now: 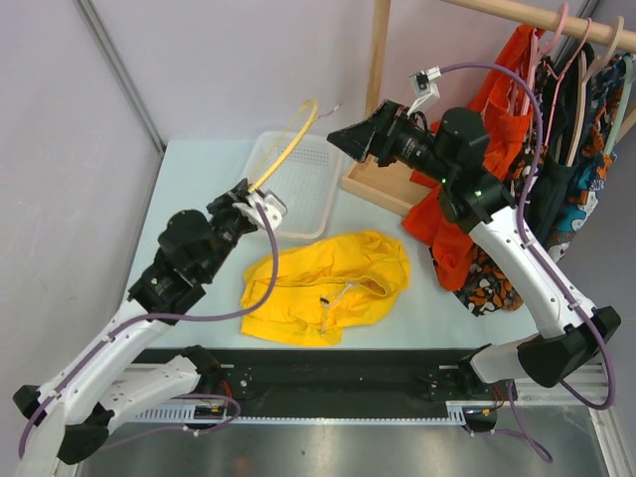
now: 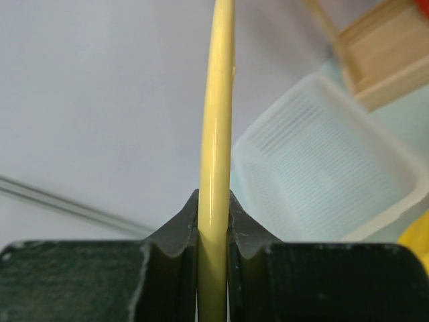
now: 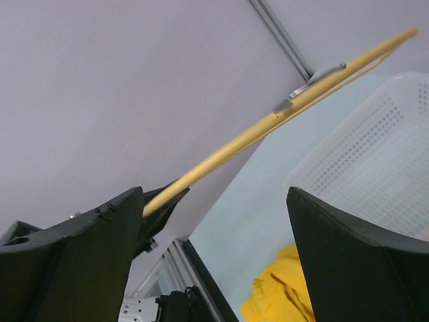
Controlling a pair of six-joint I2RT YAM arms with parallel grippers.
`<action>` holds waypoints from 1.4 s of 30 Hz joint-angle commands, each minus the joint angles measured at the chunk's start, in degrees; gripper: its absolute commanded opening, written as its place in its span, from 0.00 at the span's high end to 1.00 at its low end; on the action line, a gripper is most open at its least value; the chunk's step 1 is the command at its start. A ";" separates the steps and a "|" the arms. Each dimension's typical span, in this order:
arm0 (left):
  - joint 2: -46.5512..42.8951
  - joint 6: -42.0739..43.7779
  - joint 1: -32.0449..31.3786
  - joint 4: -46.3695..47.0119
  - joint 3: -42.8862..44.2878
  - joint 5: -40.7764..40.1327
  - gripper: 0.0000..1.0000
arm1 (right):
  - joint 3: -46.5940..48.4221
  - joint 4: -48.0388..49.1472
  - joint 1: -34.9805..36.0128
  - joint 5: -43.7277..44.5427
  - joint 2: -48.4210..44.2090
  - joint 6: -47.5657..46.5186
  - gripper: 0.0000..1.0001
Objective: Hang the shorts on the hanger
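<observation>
Top external — pale table (image 1: pixel 195 171), lilac wall (image 1: pixel 199 60)

A thin, glossy pale yellow curved clothes hanger (image 2: pixel 218 134) with a small metal hook is held in the air, slanting upward, its lower end pinched in the left gripper (image 1: pixel 250 199). Bright yellow fabric shorts (image 1: pixel 328 283) with a white drawstring lie crumpled on the pale blue table (image 1: pixel 189 189), below and apart from the hanger.

Left arm stretches forward, left gripper (image 2: pixel 214 201) pinched tight on the hanger (image 2: pixel 216 100); right arm arches high, right gripper (image 3: pixel 214 194) spread wide, aimed toward its neighbour.
</observation>
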 commanded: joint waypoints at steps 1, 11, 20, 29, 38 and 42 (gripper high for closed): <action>-4.34 22.70 -1.91 15.36 -7.65 -10.65 1.00 | -0.84 0.57 2.10 6.69 -1.04 3.64 0.08; -7.16 36.02 -5.96 28.20 -18.92 -13.82 1.00 | -0.40 -3.30 -1.77 6.53 7.92 18.58 0.16; -6.64 37.86 -7.45 29.61 -20.41 -13.47 1.00 | 0.74 3.55 -2.21 2.49 11.44 23.85 0.46; -5.58 36.81 -8.77 28.13 -19.27 -12.95 1.00 | -0.93 11.46 -3.35 -1.82 12.58 25.71 0.62; -6.19 34.44 -9.38 19.53 -18.65 -12.32 0.84 | -2.07 14.36 -6.42 -4.45 11.79 25.18 1.00; -7.77 21.58 -8.51 6.38 -16.29 -12.26 0.04 | -3.39 16.82 -8.44 -6.91 10.12 23.60 1.00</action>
